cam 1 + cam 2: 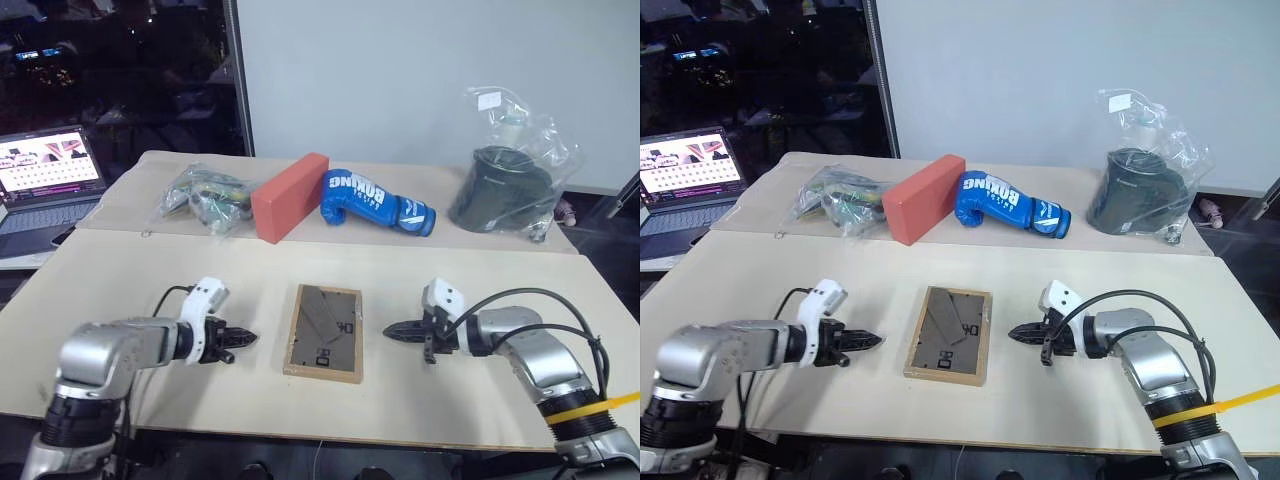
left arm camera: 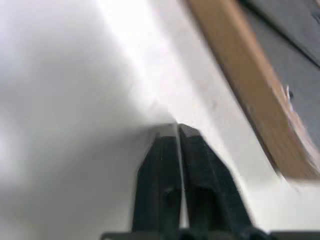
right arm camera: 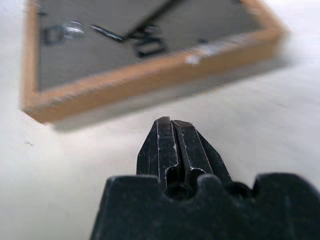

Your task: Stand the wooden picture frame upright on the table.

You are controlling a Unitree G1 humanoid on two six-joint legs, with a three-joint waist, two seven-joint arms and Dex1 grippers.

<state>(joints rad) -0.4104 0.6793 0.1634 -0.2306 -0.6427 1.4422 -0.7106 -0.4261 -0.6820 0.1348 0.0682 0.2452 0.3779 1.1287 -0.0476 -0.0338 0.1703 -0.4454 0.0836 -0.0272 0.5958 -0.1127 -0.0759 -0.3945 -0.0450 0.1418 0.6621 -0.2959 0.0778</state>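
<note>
The wooden picture frame lies flat on the table, dark back up, with its stand folded against the back. My left gripper hovers low just left of the frame, shut, pointing at its left edge without touching it. The left wrist view has the black fingertips pressed together beside the frame's wooden edge. My right gripper is shut too, a short gap from the frame's right edge. In the right wrist view its closed tips point at the frame. Neither gripper holds anything.
At the back of the table stand an orange-red brick block, a blue boxing glove, a plastic bag of greenish items and a bagged dark container. An open laptop sits far left. The table's front edge runs just below the frame.
</note>
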